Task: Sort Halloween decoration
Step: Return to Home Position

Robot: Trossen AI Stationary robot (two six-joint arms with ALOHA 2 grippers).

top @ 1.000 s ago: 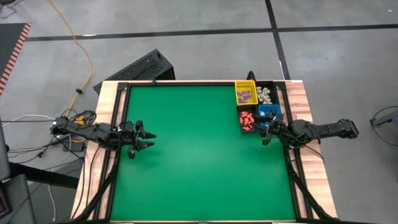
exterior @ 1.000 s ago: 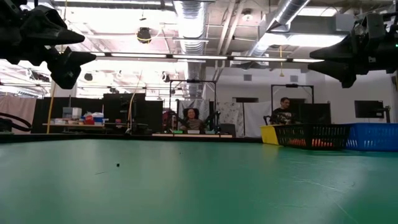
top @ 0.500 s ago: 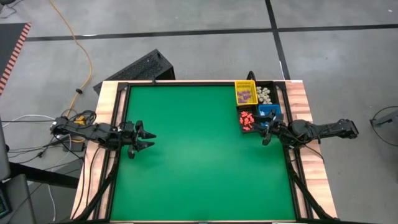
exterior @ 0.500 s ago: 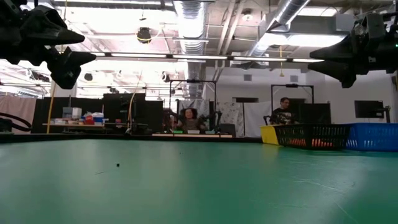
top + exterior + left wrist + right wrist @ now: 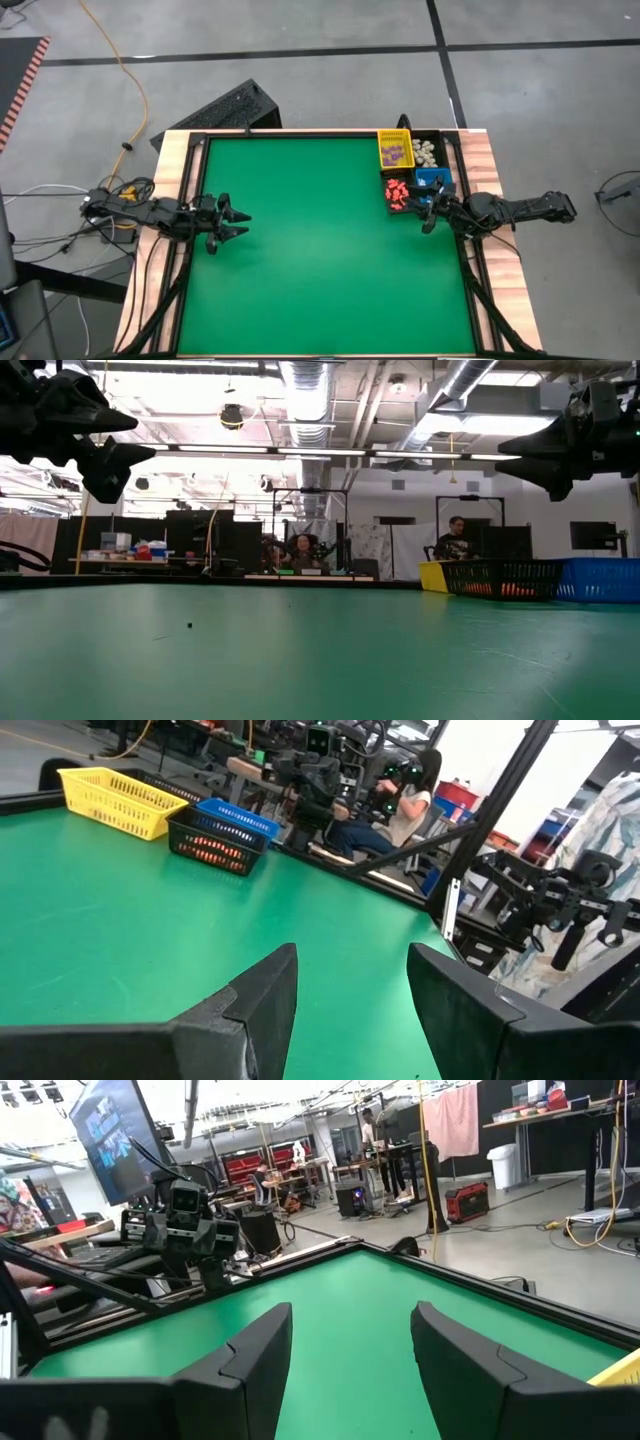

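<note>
- Returning both arms to rest is, by my judgement, the step in hand. Neither arm carries anything.
- The left gripper (image 5: 245, 226) hangs above the left side of the green table (image 5: 320, 280). Its jaws are partly open and empty (the left wrist view shows bare mat through the gap).
- The right gripper (image 5: 420, 214) hangs near the table's right edge, just beside the blue bin (image 5: 441, 177). Its jaws are also partly open with nothing between them.
- The task items sit in bins clustered at a corner on the right arm's side:
  - The purple trinkets (image 5: 397, 153) lie in the yellow bin (image 5: 395, 134).
  - The cream-white trinkets (image 5: 428, 153) lie in the black bin (image 5: 443, 150) next to it.
  - The orange-red trinkets (image 5: 397, 191) lie in the second black bin (image 5: 385, 197).
- The blue bin holds some small pale pieces, though the right arm covers part of it.
- A dark speck (image 5: 189, 625) shows on the mat in the low view. It is too small to identify.
- To do the step well, I raise the right gripper first and only then draw it back, since a sideways sweep this close to the bin walls could nudge them.
- No closing of the jaws is needed.
- I retract each arm along its own side at low speed and use the low view to confirm clearance above the mat.
</note>
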